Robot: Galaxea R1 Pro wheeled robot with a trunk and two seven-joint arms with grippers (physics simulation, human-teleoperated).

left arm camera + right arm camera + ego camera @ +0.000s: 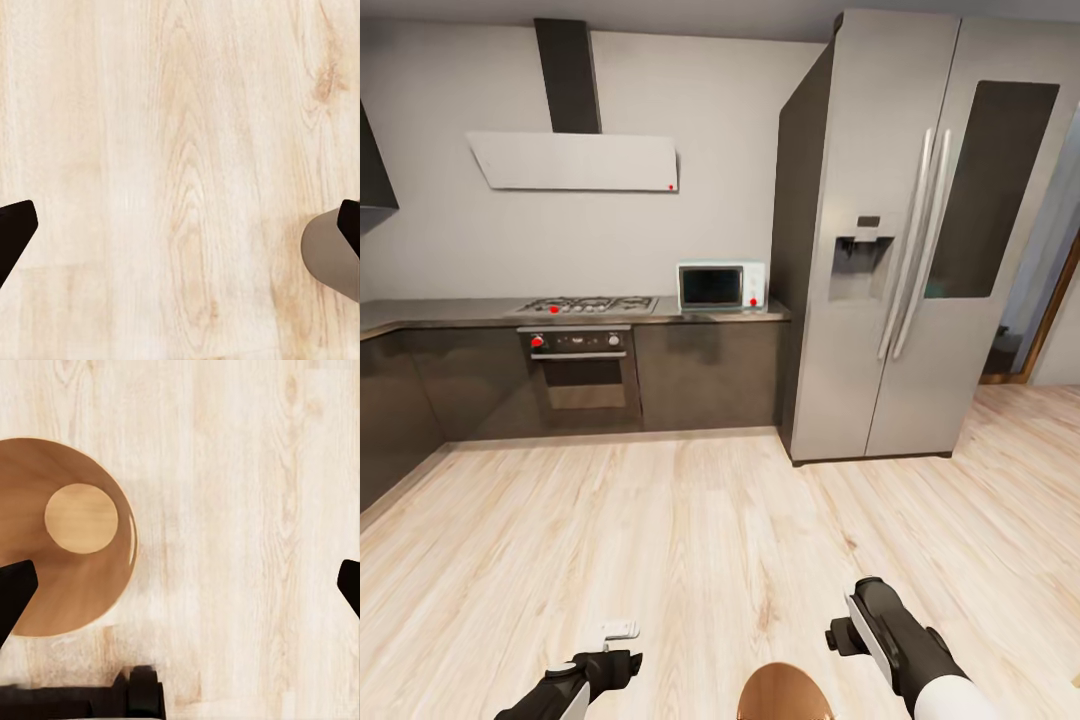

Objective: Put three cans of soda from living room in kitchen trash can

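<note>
Kitchen scene, pale wood floor (690,540) taking up most of the head view. Big silver double-door fridge (920,250) standing at the right, dark cabinet run (700,375) along the back wall beside it. Slanted white hood (575,160) up on the wall, built-in oven (582,365) under a gas hob (588,304), small pale-teal microwave (722,285) on the counter just beside the fridge.

Down at the bottom edge between the two arms: tash can (785,695), only its tan inside and rim poking into the head view. Seen from above in the right wrist view, round, wood-coloured inside, nothing lying in it, standing on the floor. Grey outer wall of it peeking in at the edge of the left wrist view.

Right gripper (180,585) hanging over bare floor just beside the can, fingers spread wide apart, nothing between them. Left gripper (180,225) same deal, fingers wide apart over floorboards, holding nothing.
</note>
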